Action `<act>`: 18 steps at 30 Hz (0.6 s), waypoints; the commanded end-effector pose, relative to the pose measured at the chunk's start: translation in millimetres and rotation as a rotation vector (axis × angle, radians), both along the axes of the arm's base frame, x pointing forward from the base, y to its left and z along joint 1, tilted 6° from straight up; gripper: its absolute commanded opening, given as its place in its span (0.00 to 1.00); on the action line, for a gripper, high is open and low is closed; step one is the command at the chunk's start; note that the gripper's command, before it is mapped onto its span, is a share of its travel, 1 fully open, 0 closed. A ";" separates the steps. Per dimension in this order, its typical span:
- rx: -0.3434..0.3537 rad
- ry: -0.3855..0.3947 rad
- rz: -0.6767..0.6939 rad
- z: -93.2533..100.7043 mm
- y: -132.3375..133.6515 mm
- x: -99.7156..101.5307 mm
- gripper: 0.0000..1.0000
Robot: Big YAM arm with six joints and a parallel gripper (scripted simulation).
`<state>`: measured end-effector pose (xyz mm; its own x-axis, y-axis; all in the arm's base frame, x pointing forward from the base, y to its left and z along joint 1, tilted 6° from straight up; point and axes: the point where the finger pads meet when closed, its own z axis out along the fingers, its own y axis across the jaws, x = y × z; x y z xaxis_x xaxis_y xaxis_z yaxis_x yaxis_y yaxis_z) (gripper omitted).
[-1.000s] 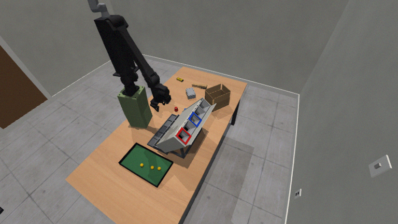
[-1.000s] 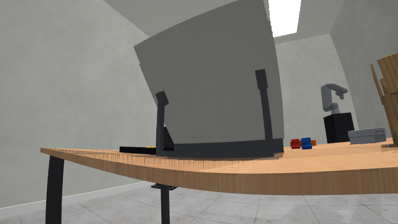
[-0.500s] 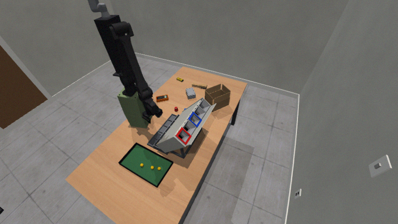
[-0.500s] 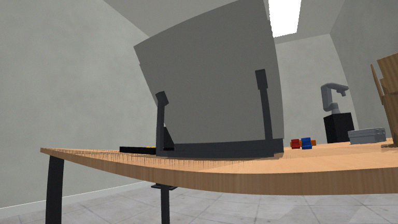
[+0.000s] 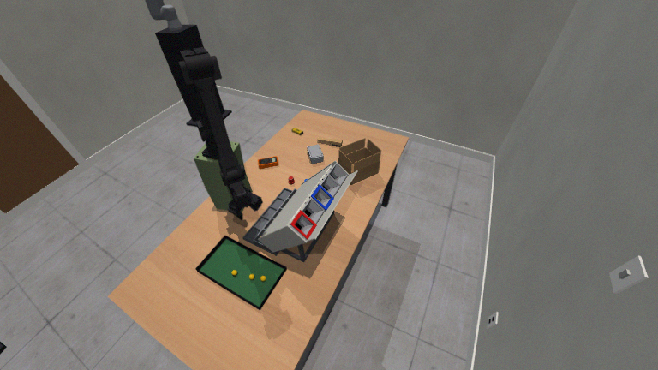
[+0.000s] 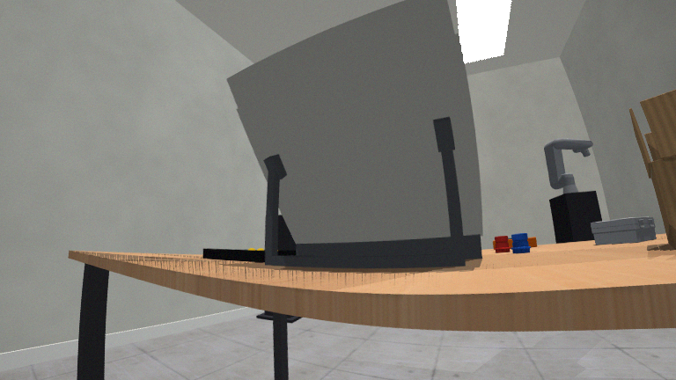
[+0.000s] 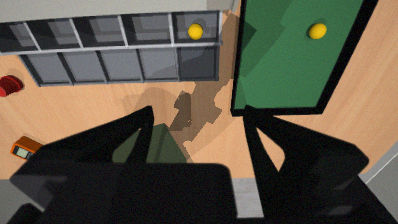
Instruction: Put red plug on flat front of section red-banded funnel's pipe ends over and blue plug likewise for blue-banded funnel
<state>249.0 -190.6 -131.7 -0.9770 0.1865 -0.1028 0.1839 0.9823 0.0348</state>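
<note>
The funnel rig stands mid-table under a grey cover (image 5: 294, 209), with the red-banded funnel (image 5: 302, 223) and the blue-banded funnel (image 5: 321, 196) on top. In the wrist view its row of sections shows; a yellow marble (image 7: 195, 31) lies in the end section nearest the tray, behind that section's flat front part (image 7: 198, 63). The red plug (image 5: 290, 180) stands on the table beside the rig and shows at the wrist view's left edge (image 7: 9, 85). The blue plug (image 6: 519, 242) stands next to it. My gripper (image 5: 239, 214) (image 7: 198, 111) is open and empty, above the table in front of the sections.
A green tray (image 5: 241, 271) holds three yellow marbles; one shows in the wrist view (image 7: 317, 31). A cardboard box (image 5: 359, 158), a grey case (image 5: 314, 154), an orange device (image 5: 268, 162) and a small yellow item (image 5: 297, 131) lie at the far end. The arm's green base (image 5: 216, 179) stands at the table's edge.
</note>
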 end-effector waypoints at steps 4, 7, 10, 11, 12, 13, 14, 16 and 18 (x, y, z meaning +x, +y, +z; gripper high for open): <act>-0.009 -0.012 0.027 -15.1 -27.7 1.0 0.80; -0.009 -0.011 0.026 -17.1 -36.5 1.1 0.80; -0.008 -0.010 0.021 -23.0 -63.1 1.3 0.80; -0.008 -0.009 0.019 -25.0 -71.9 1.4 0.80; -0.008 -0.009 0.017 -26.9 -80.8 1.4 0.80; -0.007 -0.009 0.016 -28.9 -89.6 1.5 0.80; -0.007 -0.008 0.014 -30.9 -98.5 1.6 0.80; -0.007 -0.007 0.011 -34.8 -116.2 1.7 0.80; -0.006 -0.006 0.008 -38.8 -133.9 1.9 0.80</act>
